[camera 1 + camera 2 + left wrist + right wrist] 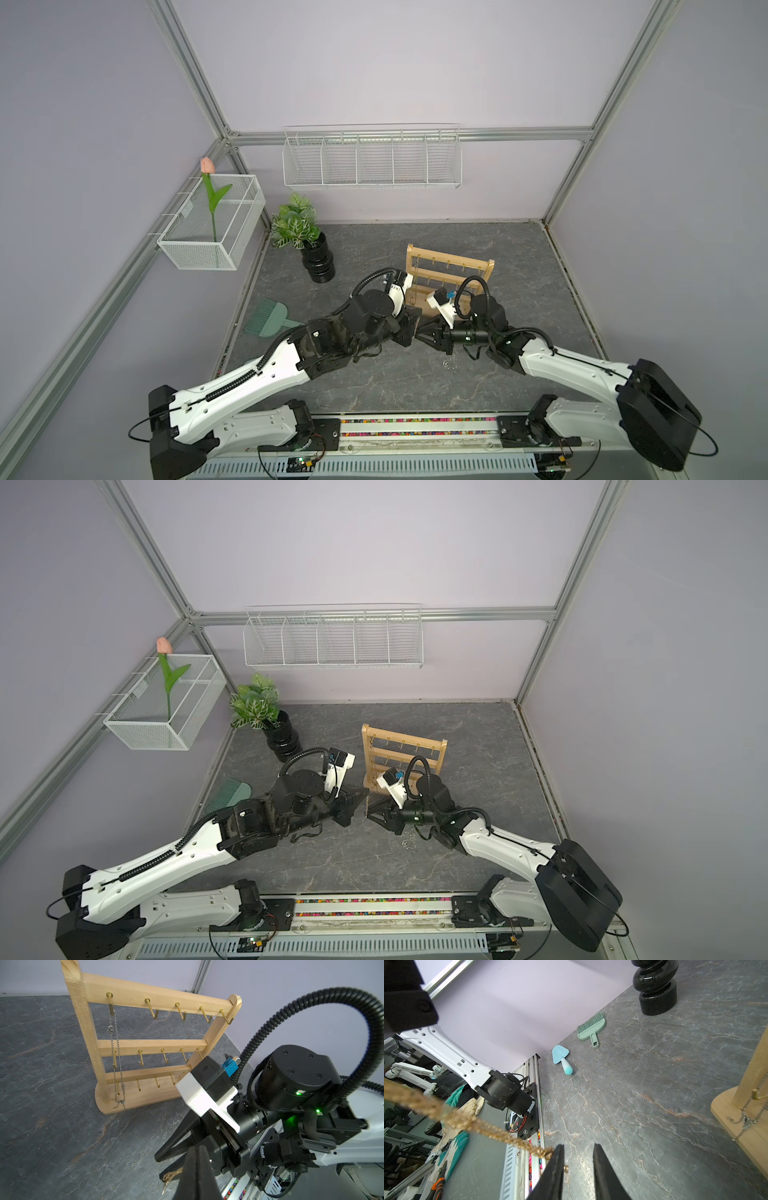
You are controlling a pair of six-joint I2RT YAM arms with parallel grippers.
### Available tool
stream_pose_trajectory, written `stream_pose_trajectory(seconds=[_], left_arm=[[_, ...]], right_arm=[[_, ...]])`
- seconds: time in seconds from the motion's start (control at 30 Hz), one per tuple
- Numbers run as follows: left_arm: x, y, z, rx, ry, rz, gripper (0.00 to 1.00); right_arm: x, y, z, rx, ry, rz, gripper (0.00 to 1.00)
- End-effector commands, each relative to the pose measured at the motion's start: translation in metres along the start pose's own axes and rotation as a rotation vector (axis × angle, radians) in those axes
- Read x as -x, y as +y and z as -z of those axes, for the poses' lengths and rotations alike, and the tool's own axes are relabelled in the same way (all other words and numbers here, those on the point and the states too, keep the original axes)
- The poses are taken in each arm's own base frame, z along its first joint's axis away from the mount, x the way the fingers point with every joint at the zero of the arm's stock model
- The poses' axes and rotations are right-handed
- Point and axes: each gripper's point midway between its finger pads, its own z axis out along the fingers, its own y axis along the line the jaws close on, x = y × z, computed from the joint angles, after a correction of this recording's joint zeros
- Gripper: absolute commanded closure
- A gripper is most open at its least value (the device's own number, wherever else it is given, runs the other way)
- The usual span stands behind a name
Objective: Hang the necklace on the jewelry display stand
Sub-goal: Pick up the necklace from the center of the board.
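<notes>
On the grey tabletop [519, 291] I found the jewelry display stand [453, 258] just beyond the slightly parted right gripper [578, 1145], the necklace [508, 1139] against one finger [556, 1167]; left gripper [197, 1149] closed.

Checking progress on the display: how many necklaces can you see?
2. A silver necklace hangs from the top end hook of the jewelry display stand; a gold necklace dangles at the shut left gripper. A tiny glinting thing on the tabletop may be another.

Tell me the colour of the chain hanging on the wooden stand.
Silver chain, on the jewelry display stand; clearest in the left wrist view.
</notes>
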Motion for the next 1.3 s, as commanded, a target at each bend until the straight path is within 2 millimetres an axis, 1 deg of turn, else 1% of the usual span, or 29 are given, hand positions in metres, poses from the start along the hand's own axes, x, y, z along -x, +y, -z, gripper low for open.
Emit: stream_pose_trajectory(seconds=[0.0, 0.17, 0.43, 0.67, 1.27], left_arm=[[0.017, -0.004, 0.007, -0.007, -0.052, -0.006, 1.0], [0.017, -0.003, 0.006, -0.001, -0.052, -0.003, 1.0], [0.025, -0.003, 0.012, 0.002, -0.085, 0.0, 1.0], [0.025, 0.0, 0.014, 0.009, -0.096, 0.003, 1.0], [0.016, 0.0, 0.004, 0.007, -0.059, 0.005, 1.0]], right_arm=[[-0.001, 0.004, 0.0, 0.03, -0.014, 0.012, 0.72], [0.004, 0.008, 0.001, 0.047, -0.026, 0.02, 0.72], [-0.005, 0.002, -0.003, 0.035, -0.001, 0.004, 0.71], [-0.007, 0.001, -0.006, 0.046, -0.001, -0.003, 0.71], [0.009, 0.012, 0.001, 0.053, -0.051, 0.035, 0.7]])
